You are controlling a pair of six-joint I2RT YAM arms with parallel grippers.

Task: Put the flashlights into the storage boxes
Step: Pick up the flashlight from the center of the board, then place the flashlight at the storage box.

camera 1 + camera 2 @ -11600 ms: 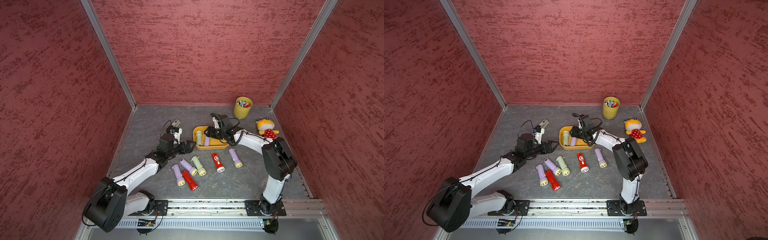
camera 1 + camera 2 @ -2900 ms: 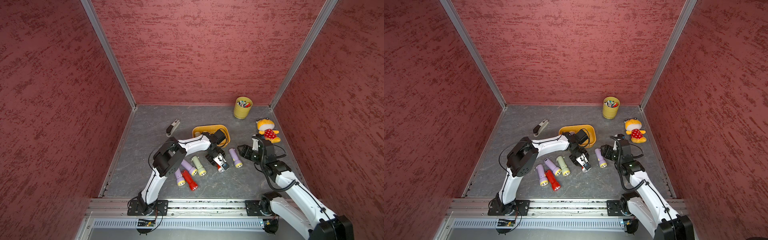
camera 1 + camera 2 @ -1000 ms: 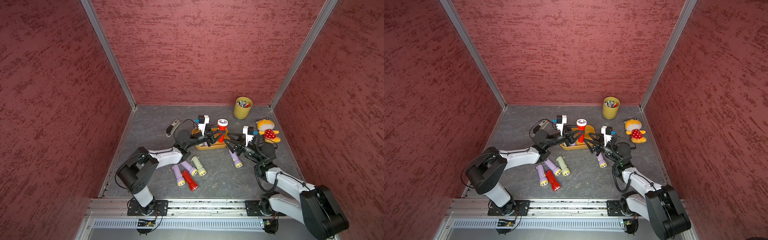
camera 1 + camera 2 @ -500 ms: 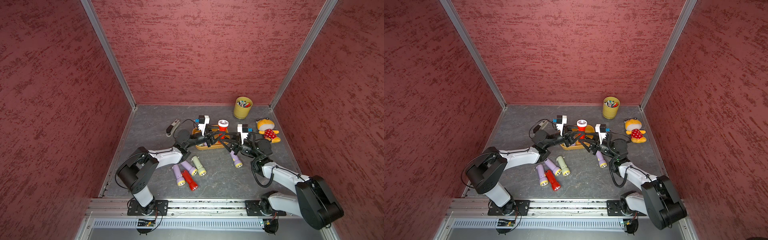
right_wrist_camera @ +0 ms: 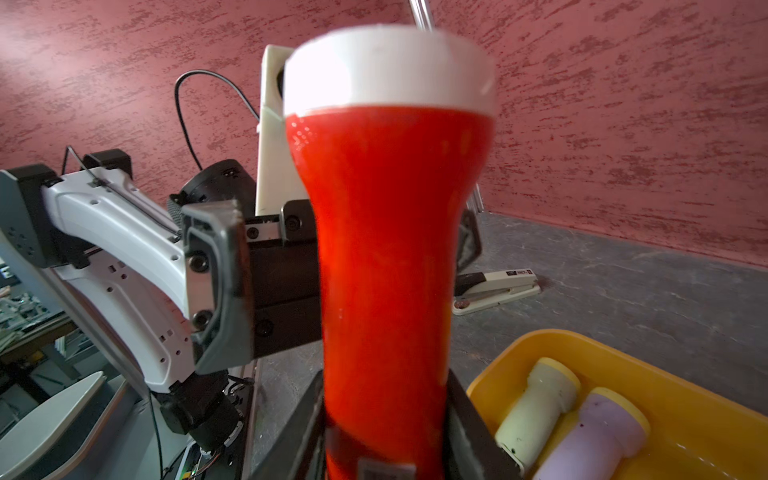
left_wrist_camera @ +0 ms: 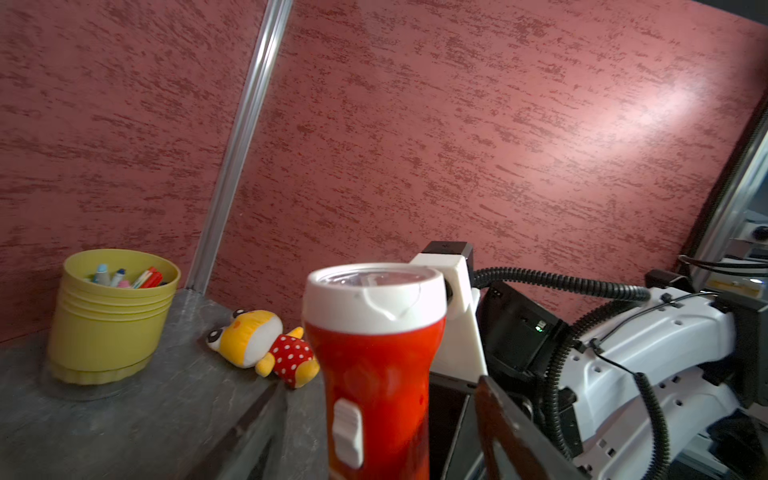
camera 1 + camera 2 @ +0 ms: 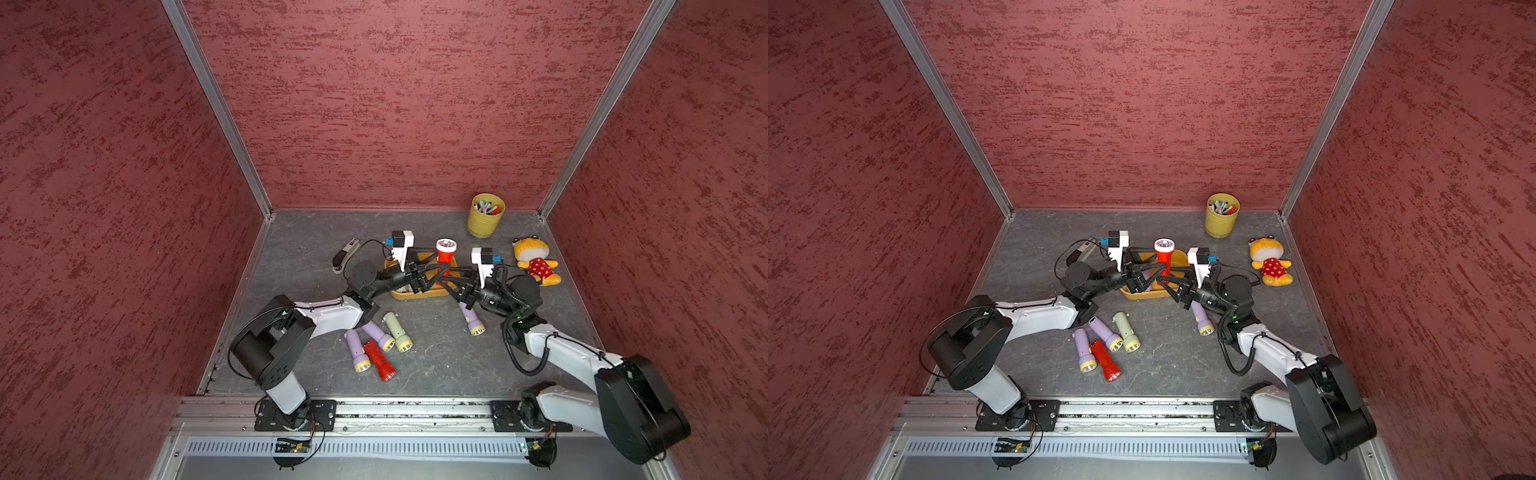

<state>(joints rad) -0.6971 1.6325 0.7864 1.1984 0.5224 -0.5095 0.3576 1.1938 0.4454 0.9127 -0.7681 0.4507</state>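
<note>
- One red flashlight (image 7: 444, 252), white-headed, is held upright over the orange-yellow tray (image 7: 415, 295).
- Right gripper (image 7: 446, 279) pinches its lower body; left gripper (image 7: 431, 272) has its jaws spread to either side of it.
- Pale green flashlight (image 5: 536, 411) and lilac flashlight (image 5: 590, 444) lie side by side in the tray.

I find nothing legible. Grey sticker (image 5: 386, 468) low on the red flashlight (image 5: 386, 249), clamped between my right fingers (image 5: 469, 419): print blurred. Dark label (image 5: 515, 273) on the stapler (image 5: 496, 286) beyond those fingers: lettering too small to read.
</note>
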